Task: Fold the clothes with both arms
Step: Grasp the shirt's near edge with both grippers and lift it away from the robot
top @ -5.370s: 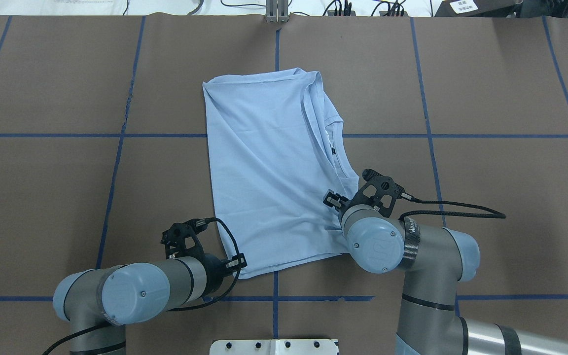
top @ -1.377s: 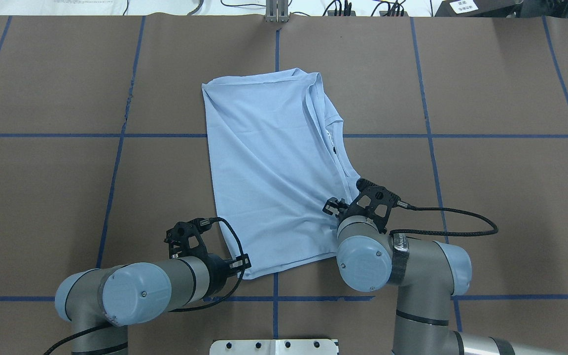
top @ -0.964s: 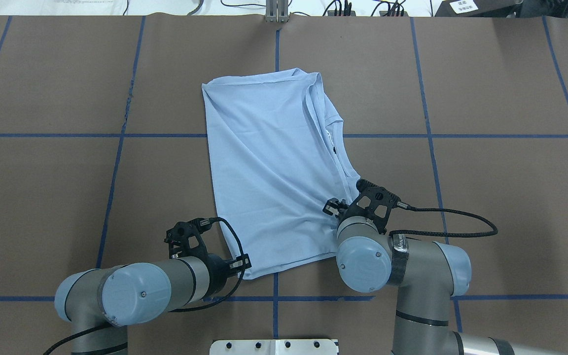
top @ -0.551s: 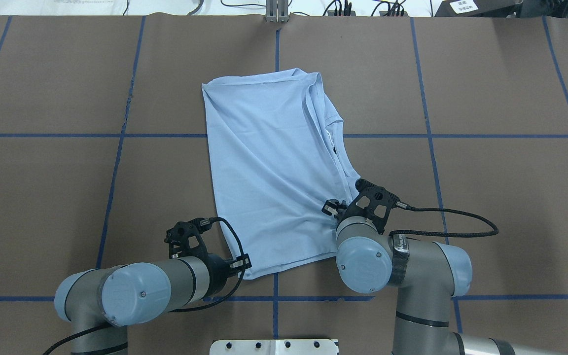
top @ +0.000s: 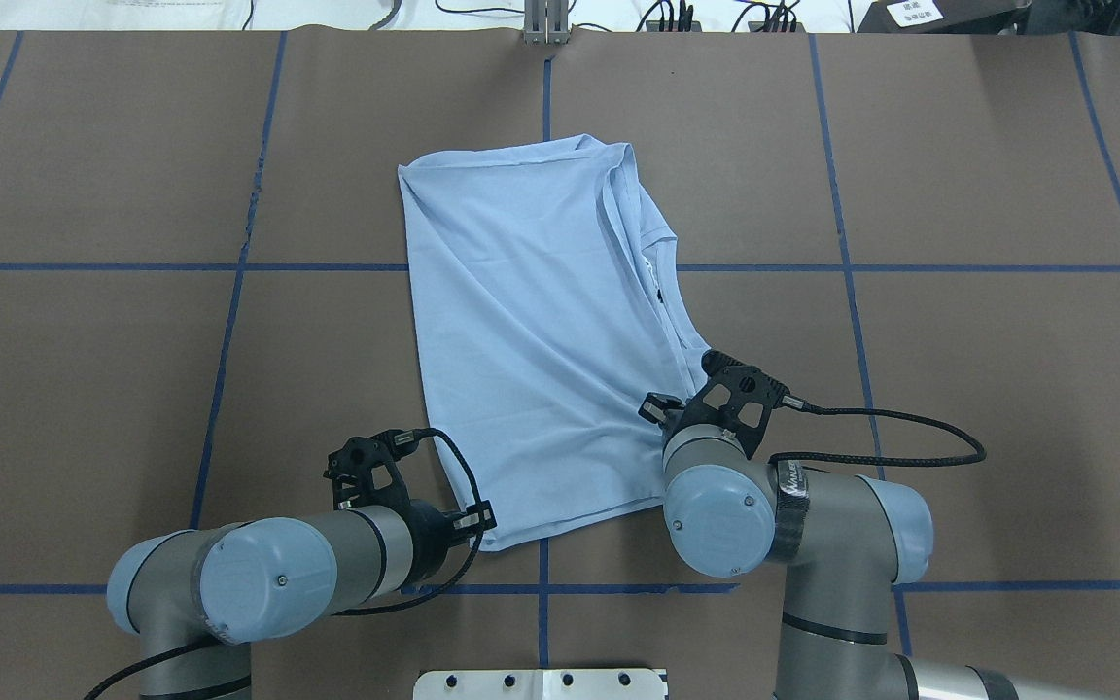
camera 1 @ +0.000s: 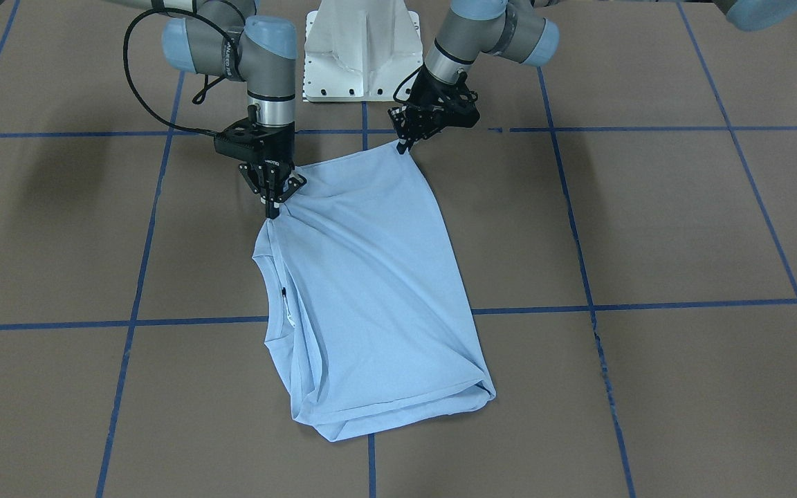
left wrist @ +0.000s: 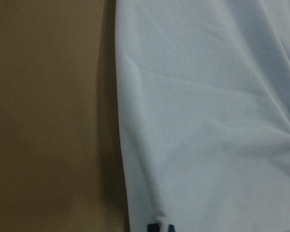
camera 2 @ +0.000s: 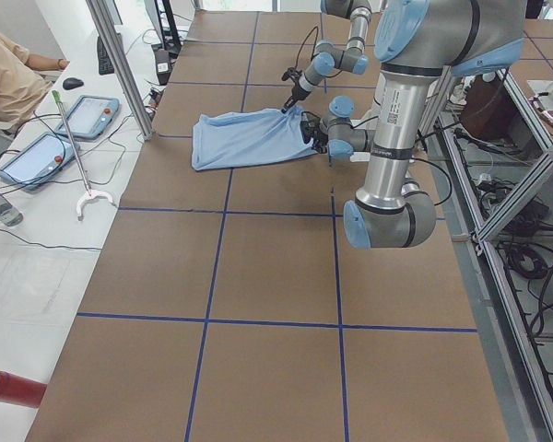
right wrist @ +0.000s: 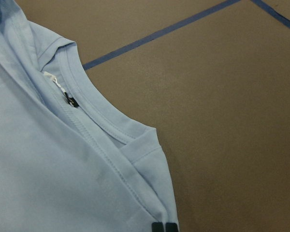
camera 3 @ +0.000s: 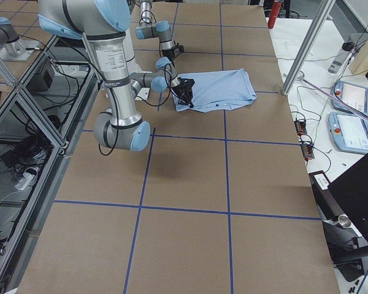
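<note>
Light-blue T-shirt [top: 541, 331] lies mid-table on the brown table [top: 959, 389], already folded into a rough rectangle, with the collar [right wrist: 82, 104] and label [right wrist: 53, 81] on the robot's right-hand edge. Both near corners are pinched. The left gripper [camera 1: 404, 142] has its jaws together on the plain near corner, and the right gripper [camera 1: 272, 202] is clamped on the corner just below the collar, where creases fan out from the pinch. My read: holding the two corners of one edge lets both arms lift that edge and carry it across to the far edge for the next fold. The fabric looks slightly taut between the two pinches, so the edge should rise without sagging.

Gaps:
- No chest print shows in any view; it is probably face-down or folded inside.
- In the overhead view the wrists cover both sets of fingertips.
- Each wrist camera shows only slivers of the pads: fingertips [left wrist: 160, 227] on the left, fingertips [right wrist: 163, 227] on the right.
- I can't tell how many layers each pinch holds.
- In the side views the arms cover much of both pinches, and both are too small to judge.
</note>
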Robot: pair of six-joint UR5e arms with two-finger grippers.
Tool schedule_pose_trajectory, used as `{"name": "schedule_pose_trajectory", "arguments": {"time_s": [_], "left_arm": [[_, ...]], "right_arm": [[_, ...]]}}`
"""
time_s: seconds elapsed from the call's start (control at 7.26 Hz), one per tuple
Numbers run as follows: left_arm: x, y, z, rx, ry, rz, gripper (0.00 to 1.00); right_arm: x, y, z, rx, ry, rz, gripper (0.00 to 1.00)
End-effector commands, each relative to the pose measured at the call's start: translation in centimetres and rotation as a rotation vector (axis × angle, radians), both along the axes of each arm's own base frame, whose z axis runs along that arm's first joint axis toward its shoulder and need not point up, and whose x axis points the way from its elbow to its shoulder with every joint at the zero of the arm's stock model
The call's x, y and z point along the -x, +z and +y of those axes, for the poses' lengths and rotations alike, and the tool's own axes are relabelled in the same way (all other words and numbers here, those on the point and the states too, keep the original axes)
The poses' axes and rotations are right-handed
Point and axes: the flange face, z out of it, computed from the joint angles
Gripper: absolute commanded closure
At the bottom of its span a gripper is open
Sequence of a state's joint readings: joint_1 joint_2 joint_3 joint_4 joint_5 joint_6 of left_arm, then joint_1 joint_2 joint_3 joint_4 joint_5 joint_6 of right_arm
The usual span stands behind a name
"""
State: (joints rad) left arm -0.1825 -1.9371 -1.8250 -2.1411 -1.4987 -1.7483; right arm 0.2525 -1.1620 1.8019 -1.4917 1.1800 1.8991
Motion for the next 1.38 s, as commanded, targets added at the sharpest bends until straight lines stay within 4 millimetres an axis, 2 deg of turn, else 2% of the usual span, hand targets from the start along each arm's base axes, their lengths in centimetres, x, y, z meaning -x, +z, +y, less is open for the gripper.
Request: {"name": "schedule_pose_trajectory", "arguments": {"time_s": [0.0, 0.14, 0.28, 0.55, 0.69, 0.83, 0.96, 1.1, 1.24], "left_arm": [[0.9, -1.0, 0.0, -0.005, 0.004, 0.020, 1.00], [3.3, -3.4, 0.2, -0.044, 0.038, 0.065, 1.00], [6.5, -4.6, 0.3, -0.055, 0.059, 0.089, 1.00], [14.0, -11.1, 2.4, -0.035, 0.110, 0.080, 1.00], [16.9, -13.3, 3.5, -0.021, 0.140, 0.060, 1.00], [17.0, -14.9, 2.7, -0.028, 0.129, 0.062, 1.00], [17.3, -15.2, 1.0, -0.082, 0.108, 0.048, 1.00], [17.2, -15.0, -2.8, -0.143, 0.061, 0.001, 1.00], [15.7, -14.0, -7.4, -0.180, 0.020, -0.073, 1.00]], "right_arm": [[-1.1, -1.8, 0.2, -0.006, -0.001, -0.027, 1.00], [-2.4, -3.3, 0.5, -0.006, -0.003, -0.036, 1.00], [-4.5, -5.8, 1.8, -0.005, -0.013, -0.051, 1.00], [-9.1, -10.7, 5.8, 0.025, -0.057, -0.093, 1.00], [-11.6, -12.5, 6.7, 0.039, -0.075, -0.103, 1.00], [-11.3, -12.3, 6.8, 0.042, -0.078, -0.086, 1.00], [-9.9, -11.7, 6.7, 0.046, -0.082, -0.064, 1.00], [-9.1, -11.9, 4.4, 0.046, -0.044, -0.047, 1.00], [-8.3, -12.7, 1.6, 0.056, -0.008, -0.045, 1.00]]}}
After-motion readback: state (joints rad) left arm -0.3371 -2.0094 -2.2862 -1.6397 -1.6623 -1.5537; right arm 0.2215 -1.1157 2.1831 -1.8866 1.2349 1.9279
